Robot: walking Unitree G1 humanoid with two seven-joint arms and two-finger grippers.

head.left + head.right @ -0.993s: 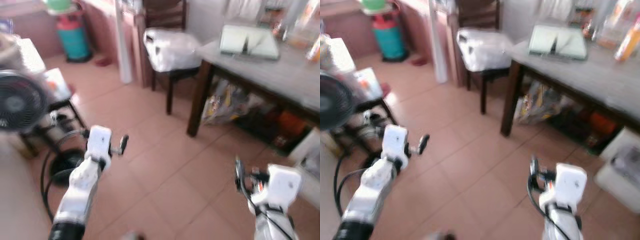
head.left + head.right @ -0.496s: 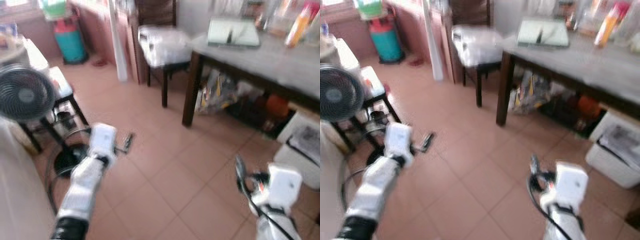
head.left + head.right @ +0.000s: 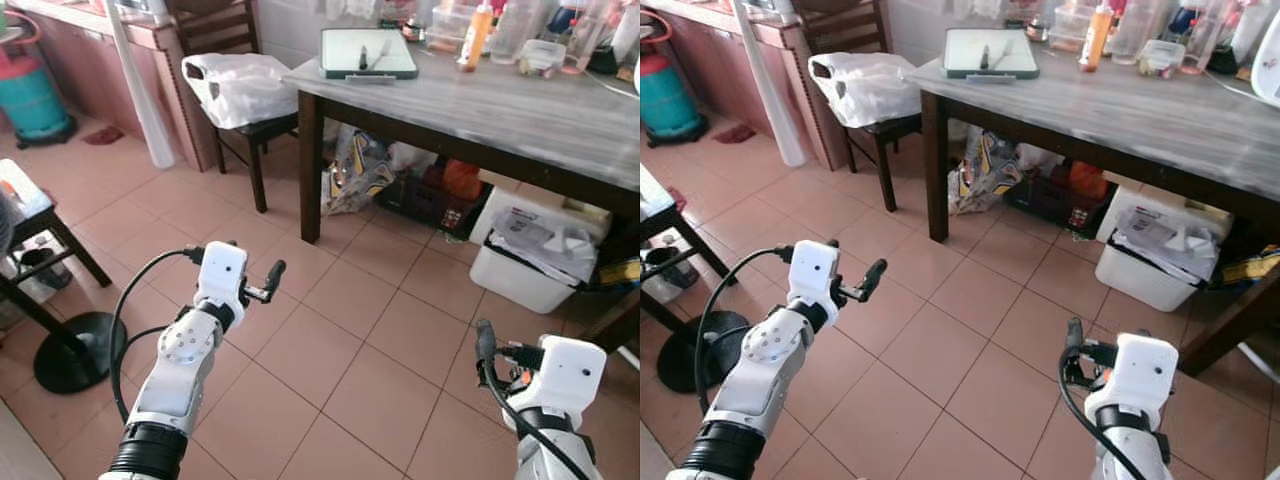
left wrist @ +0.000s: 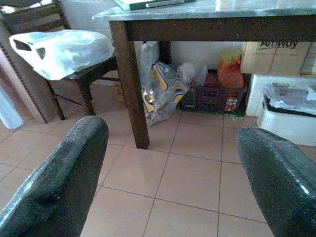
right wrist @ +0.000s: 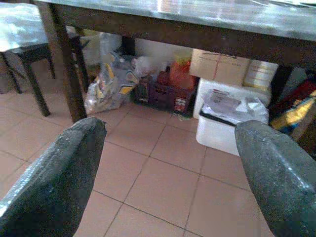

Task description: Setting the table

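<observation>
The table (image 3: 520, 105) runs across the upper right of the left eye view, its grey top slanting from the upper middle down toward the right edge, long axis roughly left to right and away. On its near-left corner lies a pale green tray (image 3: 368, 52) with cutlery (image 3: 364, 58) resting on it; a squeeze bottle (image 3: 476, 32) and clear tubs (image 3: 541, 57) stand further along the back, toward the upper right.

Both grippers are low in the frame over the tiled floor (image 3: 350, 340), well apart from the table and holding nothing. The left gripper (image 3: 268, 282) sits left of centre, its fingers (image 4: 59, 182) spread wide in the left wrist view, which looks at the table leg (image 4: 129, 84) and the chair (image 4: 84, 74) with a white bag (image 4: 59, 49) on its seat. The right gripper (image 3: 484, 350) is at the lower right, its fingers (image 5: 54, 177) likewise wide apart, facing the boxes and white bin (image 5: 224, 123) under the table.

The tray lies up and ahead of both. Judging by the layout, the left arm points more directly at that corner, while the right arm is closer to the table's long front edge; either way the robot likely has to close in before any reach
</observation>
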